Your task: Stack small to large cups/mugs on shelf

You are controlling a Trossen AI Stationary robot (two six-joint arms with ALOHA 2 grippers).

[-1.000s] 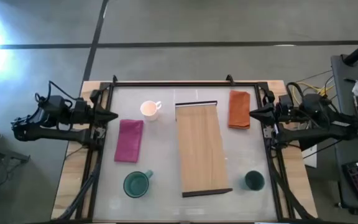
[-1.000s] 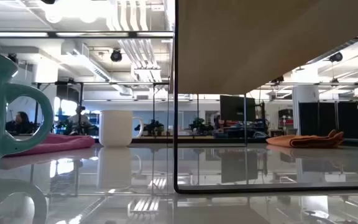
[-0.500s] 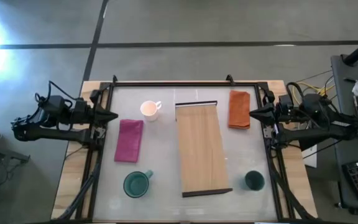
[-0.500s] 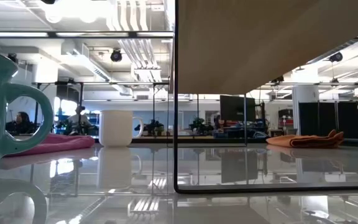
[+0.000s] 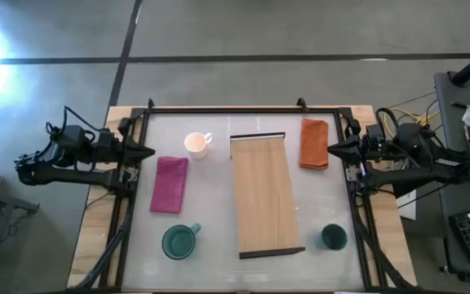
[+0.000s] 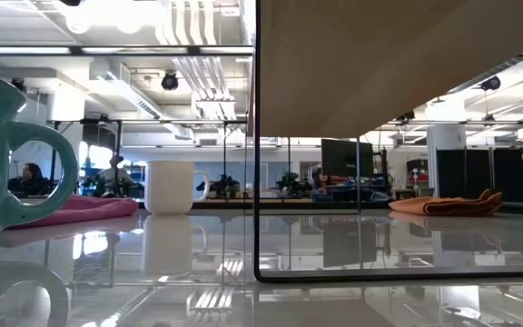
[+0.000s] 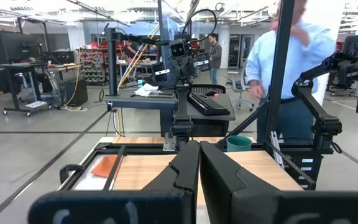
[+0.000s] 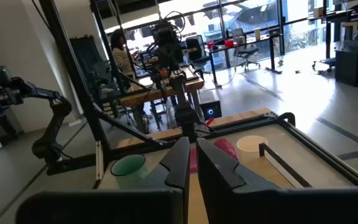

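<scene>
Glass tabletop (image 5: 210,245) looks unchanged since a second ago: we keep left gripper (image 5: 148,152) and right gripper (image 5: 333,148) parked, jaws closed, cups unstacked, shelf (image 5: 263,196) bare.

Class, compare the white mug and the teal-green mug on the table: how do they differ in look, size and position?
The white mug is white and narrower; the teal-green mug is teal and wider. The white mug stands at the far side of the magenta cloth, the teal-green mug at its near side. Both stand upright, have a handle, and sit left of the shelf, not on it.
</scene>
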